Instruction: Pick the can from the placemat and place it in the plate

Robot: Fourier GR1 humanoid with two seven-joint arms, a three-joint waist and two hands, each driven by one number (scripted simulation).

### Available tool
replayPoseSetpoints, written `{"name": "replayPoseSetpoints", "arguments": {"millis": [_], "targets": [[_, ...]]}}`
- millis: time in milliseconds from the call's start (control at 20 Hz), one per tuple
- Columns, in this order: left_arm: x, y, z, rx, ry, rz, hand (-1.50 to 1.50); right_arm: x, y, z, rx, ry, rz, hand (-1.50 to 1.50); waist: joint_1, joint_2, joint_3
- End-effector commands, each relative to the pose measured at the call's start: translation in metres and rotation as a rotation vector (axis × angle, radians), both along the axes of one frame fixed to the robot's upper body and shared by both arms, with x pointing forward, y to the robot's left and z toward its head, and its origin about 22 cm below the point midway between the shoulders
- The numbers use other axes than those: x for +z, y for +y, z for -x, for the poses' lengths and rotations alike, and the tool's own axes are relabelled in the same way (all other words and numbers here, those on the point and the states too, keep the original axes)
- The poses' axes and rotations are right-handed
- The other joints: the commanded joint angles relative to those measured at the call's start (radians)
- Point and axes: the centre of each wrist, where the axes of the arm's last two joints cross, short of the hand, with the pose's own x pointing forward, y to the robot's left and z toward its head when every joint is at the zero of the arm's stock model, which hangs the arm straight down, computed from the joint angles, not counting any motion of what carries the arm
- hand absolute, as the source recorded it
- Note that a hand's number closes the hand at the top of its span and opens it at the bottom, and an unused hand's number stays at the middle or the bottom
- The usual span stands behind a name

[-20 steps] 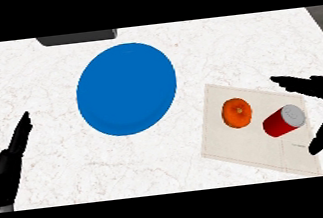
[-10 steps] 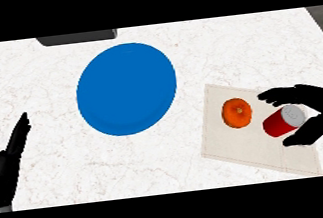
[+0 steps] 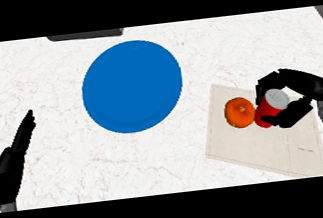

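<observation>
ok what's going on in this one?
The right hand has its fingers curled round the red can, which is coming up off the placemat beside an orange fruit. The can is just being lifted. The blue plate sits bare to the left on the counter. The left hand rests open near the left edge.

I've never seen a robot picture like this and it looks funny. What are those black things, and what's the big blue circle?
You are looking down from the robot's head at a white kitchen counter. The black things are its two hands. The left hand rests open at the left edge. The right hand has its fingers curled round a red can, which it is lifting off a pale placemat. Beside the can, touching it or nearly so, is an orange round thing, on the placemat. The big blue circle is a plate, where the can is meant to go.
</observation>
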Motion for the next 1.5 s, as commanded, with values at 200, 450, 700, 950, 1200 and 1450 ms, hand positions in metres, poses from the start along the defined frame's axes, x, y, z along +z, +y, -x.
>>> {"name": "replayPoseSetpoints", "arguments": {"millis": [200,450,700,950,1200,1450], "targets": [[0.019,-0.028,-0.028,-0.153,-0.075,0.005,0.00,0.098,0.051,-0.052,0.247,-0.317,0.283,1.50,0.174,0.066,0.003],[0.026,-0.032,-0.034,-0.174,-0.085,-0.010,0.00,0.116,0.051,-0.069,0.235,-0.521,0.302,1.50,0.167,0.066,0.007],[0.022,-0.034,-0.032,-0.160,-0.074,0.001,0.00,0.127,0.046,-0.085,0.187,-0.711,0.190,1.50,0.169,0.064,0.007],[0.018,-0.032,-0.034,-0.143,-0.043,-0.006,0.00,0.146,0.050,-0.098,0.231,-0.932,0.032,1.50,0.130,0.052,0.005],[0.018,-0.030,-0.037,-0.120,-0.045,-0.001,0.00,0.166,0.056,-0.111,0.389,-0.991,-0.218,1.50,0.113,0.042,0.002],[0.012,-0.013,-0.022,-0.073,-0.033,0.003,0.00,0.163,0.069,-0.125,0.521,-0.933,-0.333,1.50,0.087,0.025,-0.001]]}}
